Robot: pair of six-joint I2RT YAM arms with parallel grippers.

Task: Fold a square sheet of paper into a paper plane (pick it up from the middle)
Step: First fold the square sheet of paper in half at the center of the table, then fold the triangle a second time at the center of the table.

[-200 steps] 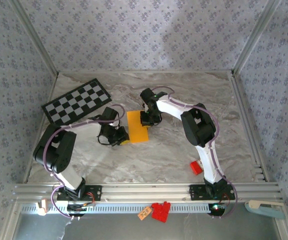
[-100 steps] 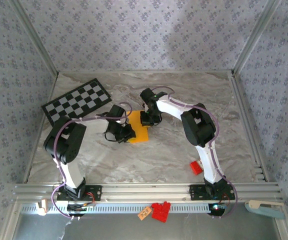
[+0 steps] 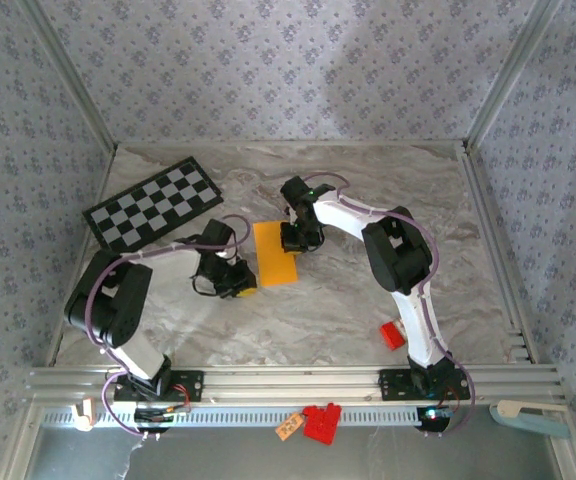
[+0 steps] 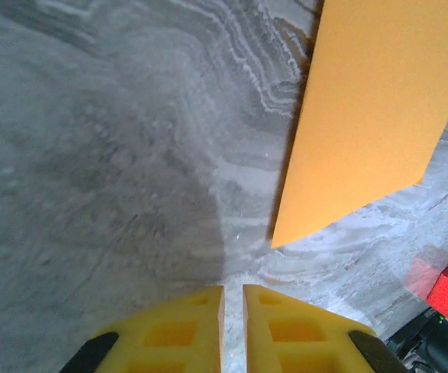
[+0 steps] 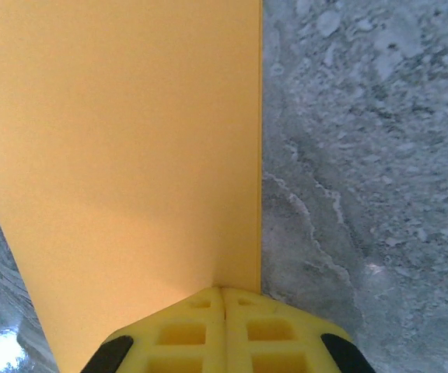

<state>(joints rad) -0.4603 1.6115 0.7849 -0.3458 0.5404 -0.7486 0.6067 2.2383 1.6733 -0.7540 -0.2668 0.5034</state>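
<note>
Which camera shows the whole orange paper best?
The top external view: it shows nearly the whole thin orange-yellow paper sheet. The right wrist view shows it close but cropped, touched near its edge by the right end effector. The left wrist view catches one corner part, cut off at the frame.

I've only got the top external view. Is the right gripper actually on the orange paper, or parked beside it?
Observer: On it. The right wrist view shows the right gripper shut, its tips meeting the paper just inside one edge. I cannot tell if any paper is pinched.
Operator: Is the left one touching the sheet?
Observer: No. In the left wrist view the left gripper stands apart from it, with bare table between them.
Operator: Anything between its fingers?
Observer: Nothing. They are almost together, and the thin slit shows table.
</note>
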